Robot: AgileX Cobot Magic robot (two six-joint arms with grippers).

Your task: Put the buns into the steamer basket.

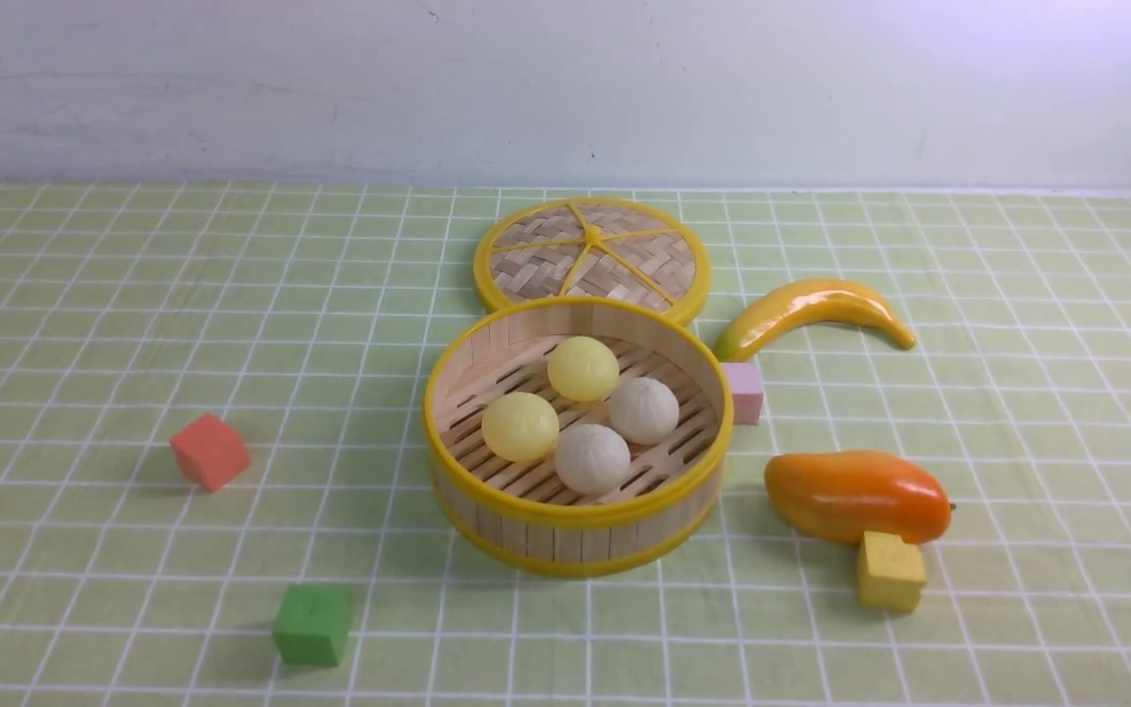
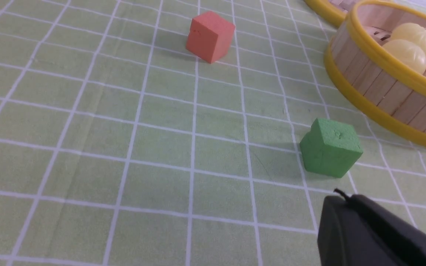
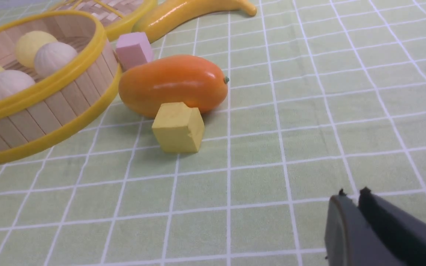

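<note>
The steamer basket (image 1: 575,538) stands mid-table with all the buns in it: two pale yellow buns (image 1: 582,368) (image 1: 520,426) and two off-white buns (image 1: 643,410) (image 1: 592,459). Neither arm shows in the front view. In the left wrist view my left gripper (image 2: 342,195) is shut and empty, low over the cloth near the green cube (image 2: 330,152), with the basket (image 2: 383,96) beyond it. In the right wrist view my right gripper (image 3: 353,194) shows a narrow gap between its tips with nothing in it, well away from the basket (image 3: 50,114).
The woven lid (image 1: 592,255) lies flat behind the basket. A banana (image 1: 811,309), a pink cube (image 1: 745,391), a mango (image 1: 855,494) and a yellow cube (image 1: 889,570) sit to the right. A red cube (image 1: 210,450) and the green cube (image 1: 312,624) sit to the left.
</note>
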